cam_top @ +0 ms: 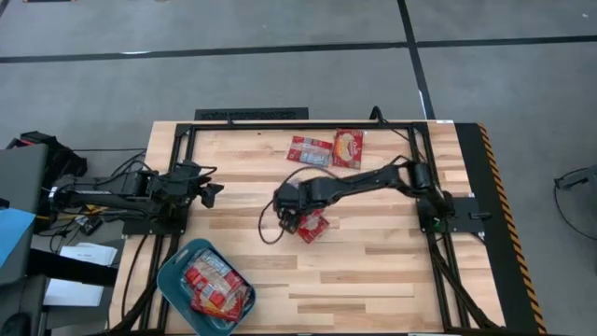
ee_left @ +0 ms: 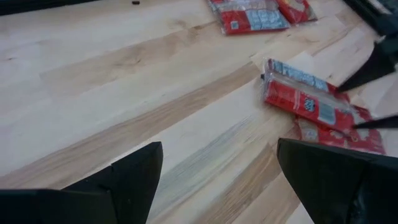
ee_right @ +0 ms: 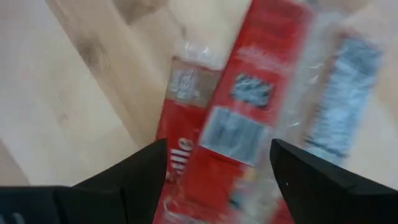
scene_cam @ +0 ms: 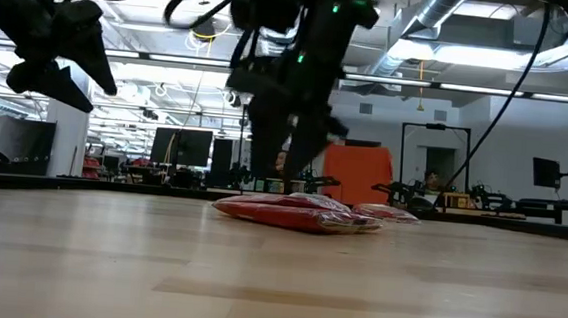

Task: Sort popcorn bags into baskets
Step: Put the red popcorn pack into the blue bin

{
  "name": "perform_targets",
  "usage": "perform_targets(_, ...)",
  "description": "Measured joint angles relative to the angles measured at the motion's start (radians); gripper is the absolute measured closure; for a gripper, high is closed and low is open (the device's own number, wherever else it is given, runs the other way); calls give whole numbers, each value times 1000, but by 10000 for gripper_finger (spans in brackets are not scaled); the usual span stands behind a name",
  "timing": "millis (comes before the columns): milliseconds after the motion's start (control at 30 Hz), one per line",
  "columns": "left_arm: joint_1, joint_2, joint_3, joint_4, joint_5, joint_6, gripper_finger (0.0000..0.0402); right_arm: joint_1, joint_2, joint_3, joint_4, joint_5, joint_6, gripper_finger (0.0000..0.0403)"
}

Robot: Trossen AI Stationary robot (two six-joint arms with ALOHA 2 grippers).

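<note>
Two red popcorn bags [cam_top: 313, 225] lie overlapped mid-table; the upper one [ee_left: 303, 99] rests partly on the lower one [ee_left: 339, 138]. My right gripper [cam_top: 295, 220] is open and points down over them, and the bags [ee_right: 239, 118] show between its fingers in the right wrist view. Two more bags [cam_top: 310, 149] [cam_top: 348, 147] lie flat near the far edge. The teal basket [cam_top: 173, 273] at the near left holds several bags [cam_top: 213, 284]. My left gripper [cam_top: 215, 194] is open and empty, raised at the table's left side. My right gripper stands with its open fingers [ee_left: 368, 70] on either side of the upper bag's end [ee_left: 348, 112], coming from above. I cannot tell whether the fingertips touch the bag. Only the lower bag lies flat on the table [scene_cam: 300, 212].
A black frame [cam_top: 280, 124] runs along the table's far edge and sides. Bare wood [cam_top: 373, 280] lies between the basket and the near right. The table's right edge carries a yellow-black strip [cam_top: 504, 215].
</note>
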Motion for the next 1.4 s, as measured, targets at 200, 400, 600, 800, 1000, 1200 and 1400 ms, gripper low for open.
perform_targets(200,0,0,0,3,-1,0,95,14,68,2,-31,39,18,96)
perform_targets(400,0,0,0,3,-2,-2,95,13,75,4,-52,53,56,112)
perform_targets(600,0,0,0,3,-3,-4,95,-2,75,3,-86,22,87,220)
perform_targets(800,0,0,0,3,-3,-6,95,-1,63,2,-89,11,78,371)
perform_targets(1000,0,0,0,3,-4,-7,95,-7,-10,-4,-92,-28,86,388)
perform_targets(1200,0,0,0,3,-5,-14,95,-1,-154,-3,-11,-66,129,395)
perform_targets(1400,0,0,0,3,-8,-23,95,66,-247,-2,274,-174,166,397)
